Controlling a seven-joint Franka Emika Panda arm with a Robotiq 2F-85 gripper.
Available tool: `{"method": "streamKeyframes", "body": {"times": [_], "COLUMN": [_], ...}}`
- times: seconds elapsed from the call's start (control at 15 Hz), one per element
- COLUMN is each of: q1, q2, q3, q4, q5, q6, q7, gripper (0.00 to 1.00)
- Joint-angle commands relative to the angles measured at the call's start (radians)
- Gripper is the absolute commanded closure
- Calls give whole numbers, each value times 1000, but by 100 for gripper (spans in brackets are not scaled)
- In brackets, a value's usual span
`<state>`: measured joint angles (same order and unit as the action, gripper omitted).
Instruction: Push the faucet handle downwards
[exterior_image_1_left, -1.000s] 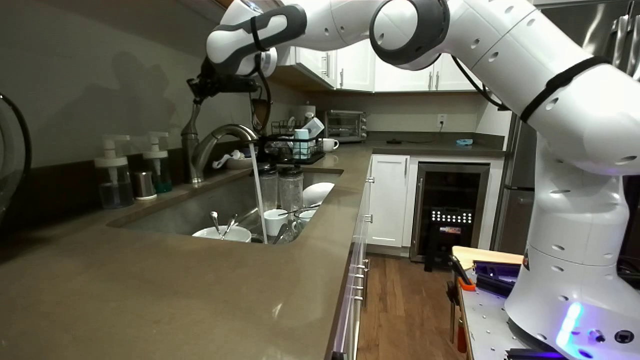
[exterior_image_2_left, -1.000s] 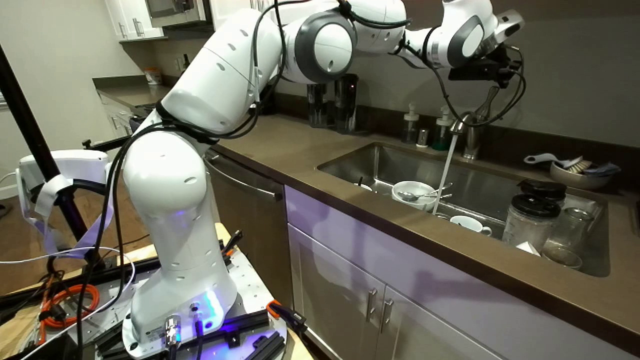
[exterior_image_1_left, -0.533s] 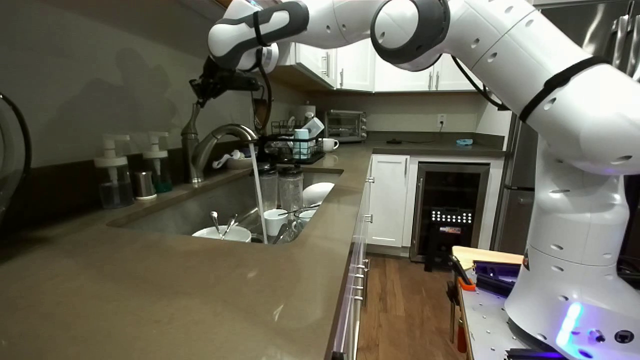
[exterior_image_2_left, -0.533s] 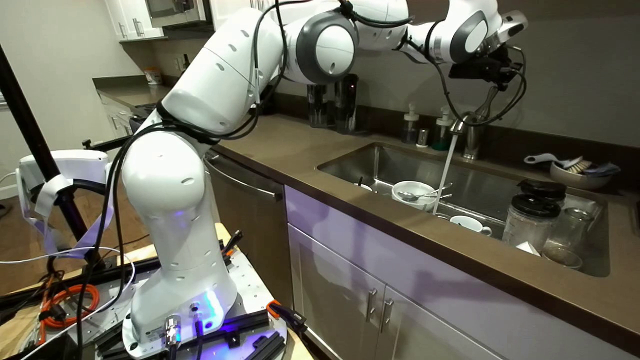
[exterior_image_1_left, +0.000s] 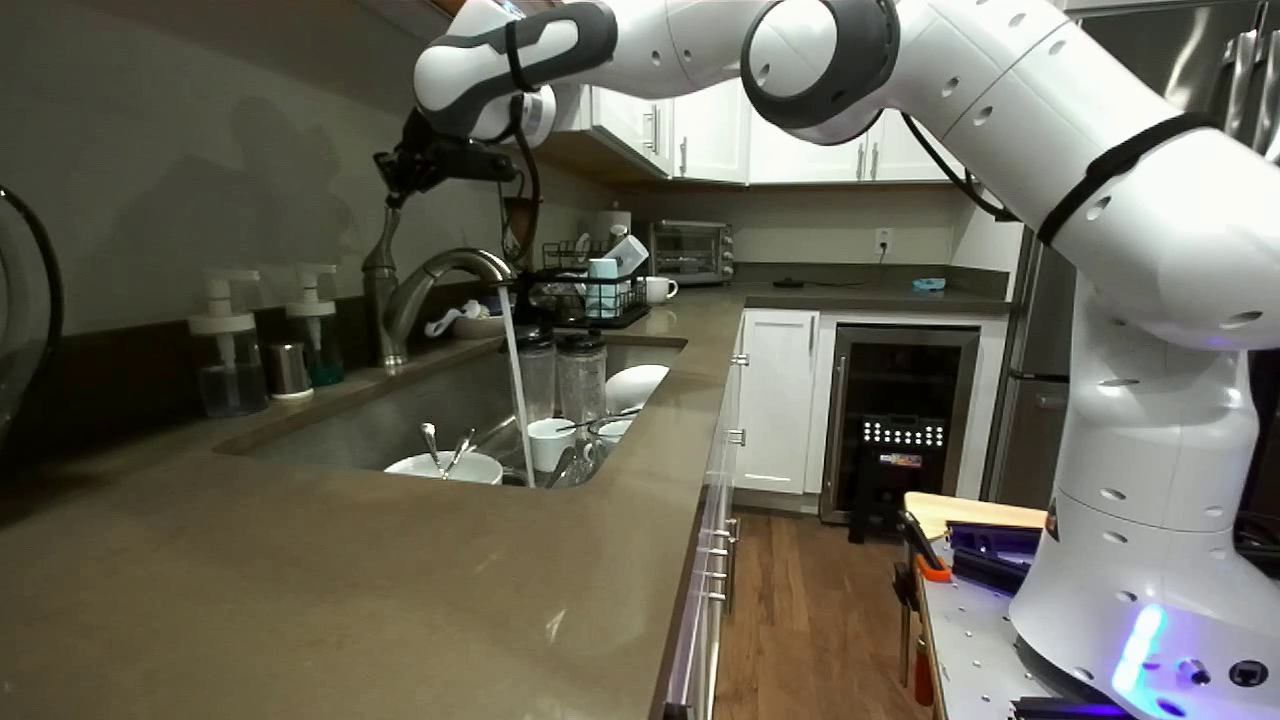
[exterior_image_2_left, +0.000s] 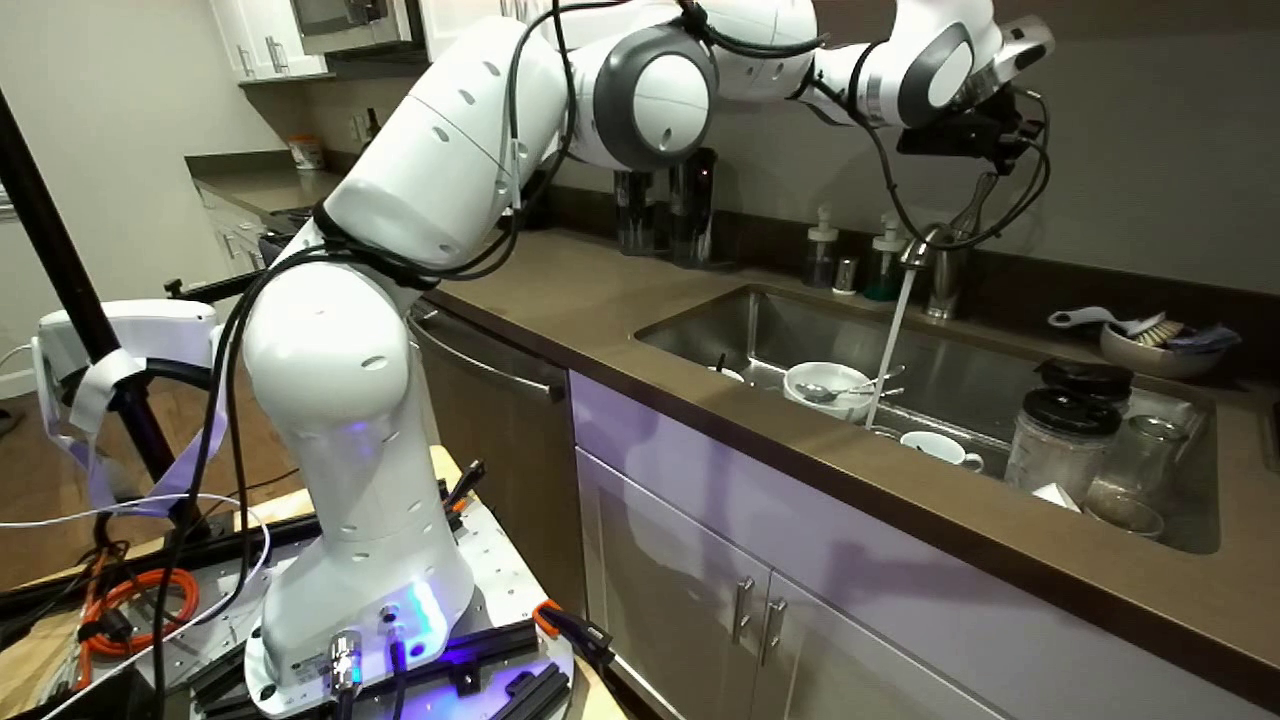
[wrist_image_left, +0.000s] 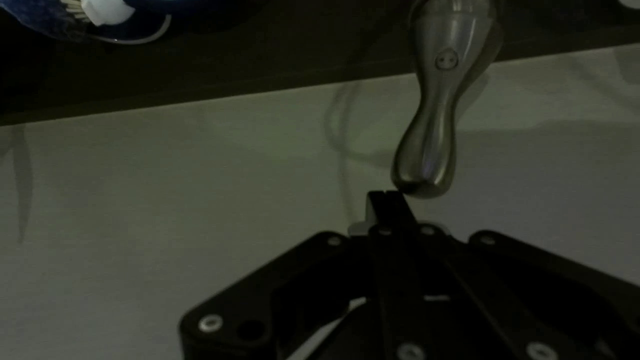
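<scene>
Wrist view: the pincer (wrist_image_left: 386, 195) is pressed narrow, its 2 tips together, nothing betw. them. The faucet handle (wrist_image_left: 432, 135) lies just beside them; in that view its rounded free end sits up & to the right of the tips, offset rather than in line. In both exterior views the handle stands approx. upright atop the faucet (exterior_image_1_left: 378, 310), free end highest, long axis a bit off vert., w/ the pincer just above it. Only 1 arm (exterior_image_2_left: 655, 100) here, so no question which is nearer.

The move turns on that offset, I'd judge: a push down wants the tips over the free end, & from here they could slip off 1 side. A water stream (exterior_image_1_left: 515, 370) runs from the spout (exterior_image_1_left: 465, 260) into the sink (exterior_image_2_left: 800, 330), so I'd call the push not yet done.

Hard to make out: tips & handle end may be touching, but the wrist view is dim & the exterior views too coarse to swear to it. In an exterior view a cable loop (exterior_image_2_left: 1047, 177) hangs in front of the faucet & dark wrist housing (exterior_image_2_left: 955, 138) hides part of the pincer. The wrist view's top edge cuts the faucet off near the handle's base (spout & sink out of frame there too).
</scene>
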<state>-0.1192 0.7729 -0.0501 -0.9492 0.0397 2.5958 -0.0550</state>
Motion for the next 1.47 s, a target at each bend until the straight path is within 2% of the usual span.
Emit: {"method": "streamKeyframes", "body": {"times": [0.0, 0.27, 0.87, 1.2, 1.4], "q1": [-29, -30, -24, -25, -26], "q2": [17, -6, -36, -44, -51], "q3": [51, 46, 30, 31, 31], "q4": [31, 18, 14, 3, -18], "q5": [48, 31, 14, 16, 18], "q6": [3, -82, -170, -178, -143], "q7": [-33, -20, -23, -29, -31], "gripper": [96, 96, 96, 96, 96]}}
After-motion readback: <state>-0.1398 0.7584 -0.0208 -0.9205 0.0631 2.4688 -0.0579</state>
